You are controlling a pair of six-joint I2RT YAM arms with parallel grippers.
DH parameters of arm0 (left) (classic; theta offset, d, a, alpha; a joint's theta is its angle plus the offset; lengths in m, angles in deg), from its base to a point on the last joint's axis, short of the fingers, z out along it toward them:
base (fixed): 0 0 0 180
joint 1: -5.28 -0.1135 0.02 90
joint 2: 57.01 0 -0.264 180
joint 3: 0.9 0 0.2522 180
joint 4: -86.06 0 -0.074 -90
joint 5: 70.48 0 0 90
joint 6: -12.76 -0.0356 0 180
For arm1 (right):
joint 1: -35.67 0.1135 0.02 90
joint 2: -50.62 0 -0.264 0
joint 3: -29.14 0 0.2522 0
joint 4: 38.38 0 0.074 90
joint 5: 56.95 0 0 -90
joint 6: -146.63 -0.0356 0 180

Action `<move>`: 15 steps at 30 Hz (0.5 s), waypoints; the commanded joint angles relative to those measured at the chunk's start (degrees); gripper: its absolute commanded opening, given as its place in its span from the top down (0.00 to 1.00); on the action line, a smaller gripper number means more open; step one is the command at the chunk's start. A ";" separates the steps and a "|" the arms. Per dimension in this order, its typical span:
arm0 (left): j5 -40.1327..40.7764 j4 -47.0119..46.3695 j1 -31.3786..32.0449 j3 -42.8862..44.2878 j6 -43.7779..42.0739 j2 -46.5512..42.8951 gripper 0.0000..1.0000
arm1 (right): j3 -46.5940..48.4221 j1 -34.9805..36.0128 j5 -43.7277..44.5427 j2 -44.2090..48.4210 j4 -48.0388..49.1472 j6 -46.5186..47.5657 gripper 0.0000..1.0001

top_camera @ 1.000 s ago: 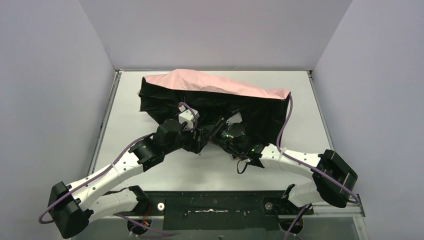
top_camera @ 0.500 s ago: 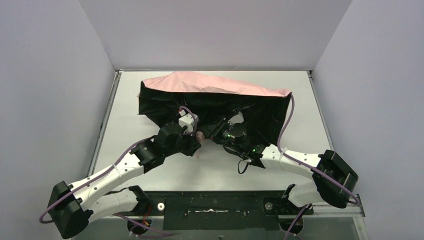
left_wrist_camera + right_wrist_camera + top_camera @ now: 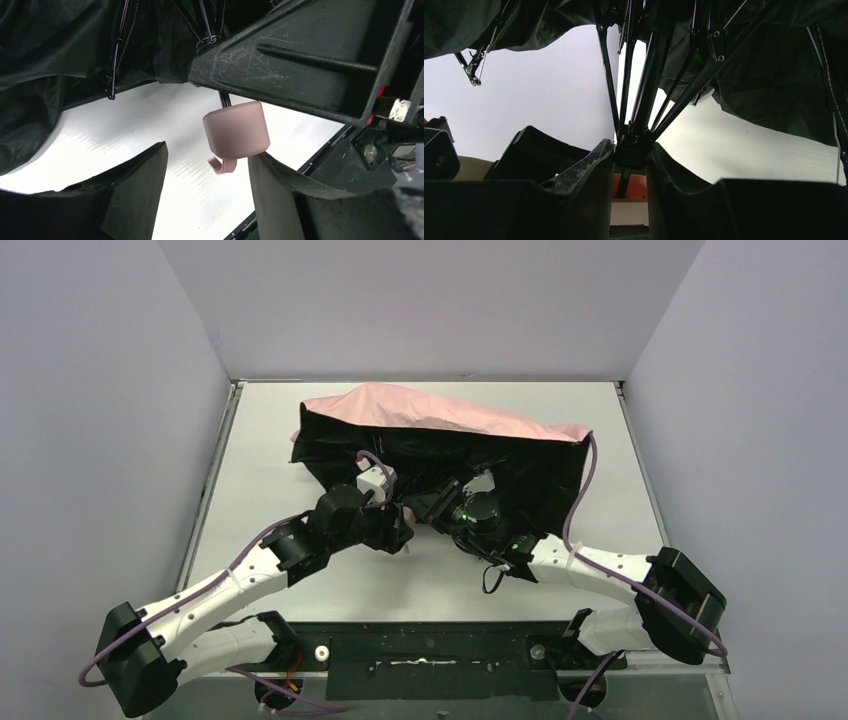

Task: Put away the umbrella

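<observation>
Top view: umbrella [image 3: 440, 415] lies part-open on the far half of the table [image 3: 255, 470], pink canopy side up, black underside toward the arms. The left end effector [image 3: 398, 525] and right end effector [image 3: 432, 505] meet under its near edge. Left wrist view: fingers stand apart, with the pink handle [image 3: 236, 129] and dangling strap [image 3: 221, 165] just ahead of the gap, ungripped. Right wrist view: fingers clamped on the runner [image 3: 630, 147] where the ribs [image 3: 606, 75] gather. Collapsing step, I judge. Next, the left must seize the handle so the runner can slide.

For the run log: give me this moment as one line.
umbrella: canopy open, on table | right gripper: shut on rib hub | left gripper: open, pink handle at fingertips, not clamped
</observation>
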 commanded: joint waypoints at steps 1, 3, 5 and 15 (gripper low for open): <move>0.47 -3.99 -0.18 1.89 -0.15 -0.71 0.40 | 0.45 -0.21 0.35 0.76 4.48 1.11 0.97; 0.47 -3.59 -0.22 2.59 -0.35 -0.36 0.39 | 0.41 -0.13 0.09 0.30 5.05 0.95 0.97; 0.47 -3.40 -0.22 3.20 -0.63 0.16 0.39 | 0.41 -0.12 -0.26 -0.06 5.58 0.85 0.97; 1.64 -3.72 -0.27 6.40 -2.14 3.63 0.47 | 0.32 -0.12 -1.42 -0.87 6.31 0.51 0.97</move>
